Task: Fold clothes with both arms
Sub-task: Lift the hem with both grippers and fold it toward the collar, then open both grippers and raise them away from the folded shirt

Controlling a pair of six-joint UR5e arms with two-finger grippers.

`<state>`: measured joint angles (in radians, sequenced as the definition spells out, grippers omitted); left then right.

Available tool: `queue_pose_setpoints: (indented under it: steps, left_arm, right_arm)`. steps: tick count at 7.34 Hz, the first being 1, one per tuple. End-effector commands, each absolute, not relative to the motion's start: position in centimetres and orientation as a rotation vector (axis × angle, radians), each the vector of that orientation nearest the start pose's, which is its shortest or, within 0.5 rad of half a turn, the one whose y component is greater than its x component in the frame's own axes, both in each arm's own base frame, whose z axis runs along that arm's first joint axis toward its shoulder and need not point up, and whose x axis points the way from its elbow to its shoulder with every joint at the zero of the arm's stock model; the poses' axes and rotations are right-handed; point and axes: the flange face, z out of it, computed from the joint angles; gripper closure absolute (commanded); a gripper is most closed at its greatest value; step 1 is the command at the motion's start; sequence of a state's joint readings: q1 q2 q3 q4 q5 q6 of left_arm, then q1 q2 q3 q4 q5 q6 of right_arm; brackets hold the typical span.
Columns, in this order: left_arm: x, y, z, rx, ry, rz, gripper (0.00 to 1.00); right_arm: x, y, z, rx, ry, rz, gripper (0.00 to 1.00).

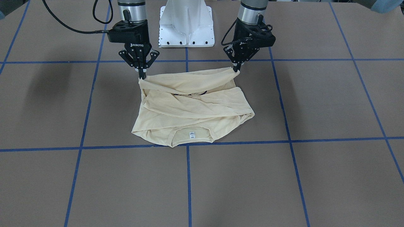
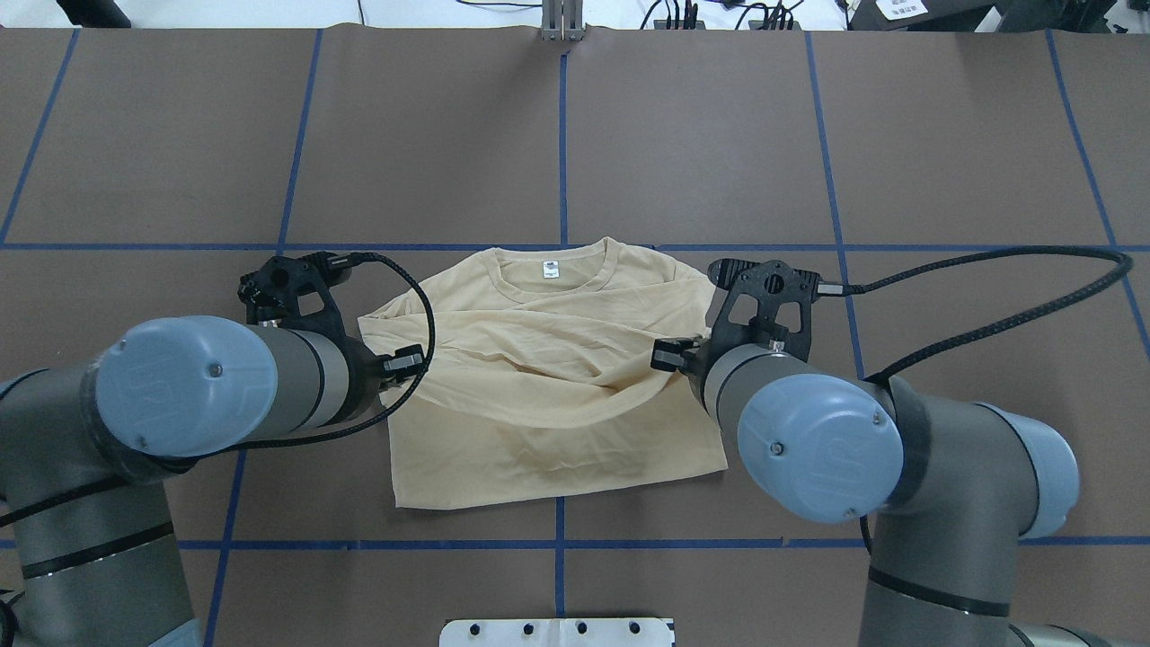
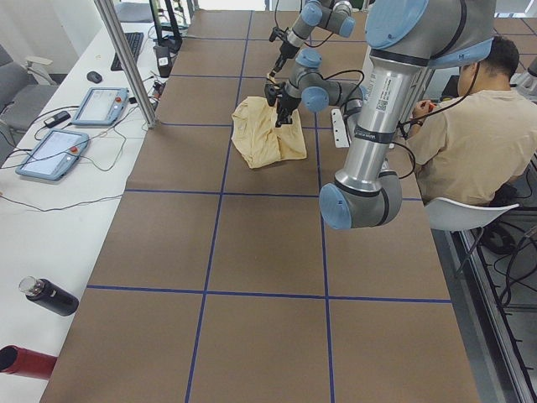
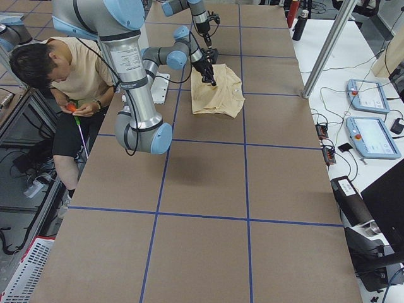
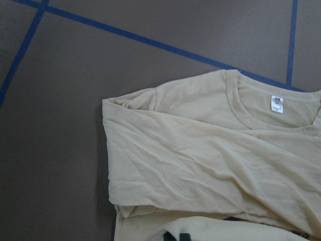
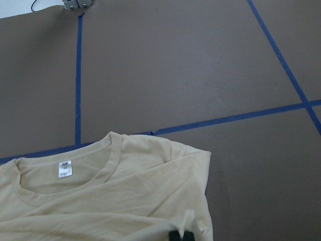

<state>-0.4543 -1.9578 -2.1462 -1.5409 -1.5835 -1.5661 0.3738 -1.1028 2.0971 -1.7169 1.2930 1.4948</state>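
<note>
Two corners of shirt [image 1: 192, 107] hem pinched: left gripper [image 1: 236, 70] and right gripper [image 1: 142, 75] each clamped shut on cloth. Hem raised, stretched between them, likely so your fold edge runs straight. Shirt lies mid-table [image 1: 315, 176], sleeves crossed inward, collar tag [image 1: 191, 135] at end away from robot. Judge you mid-fold, hem bound for collar. Keep both heights matched, else skew.
</note>
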Motion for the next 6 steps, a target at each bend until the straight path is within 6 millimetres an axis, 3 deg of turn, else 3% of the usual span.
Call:
queue_pose_setpoints:
  steps: [1,4,6]
  left_arm:
    - [42.3,-37.6,21.8,0.249,0.877,-0.403,1.00]
    - [44.3,-42.0,24.4,0.308,0.823,-0.408,1.00]
    - [47.0,-43.8,28.1,0.328,0.779,-0.396,1.00]
  right_arm:
    - [-46.7,-38.1,21.9,0.466,-0.769,0.426,1.00]
    - [-49.0,-41.4,23.6,0.493,-0.750,0.422,1.00]
    - [-51.0,-42.4,25.9,0.477,-0.692,0.412,1.00]
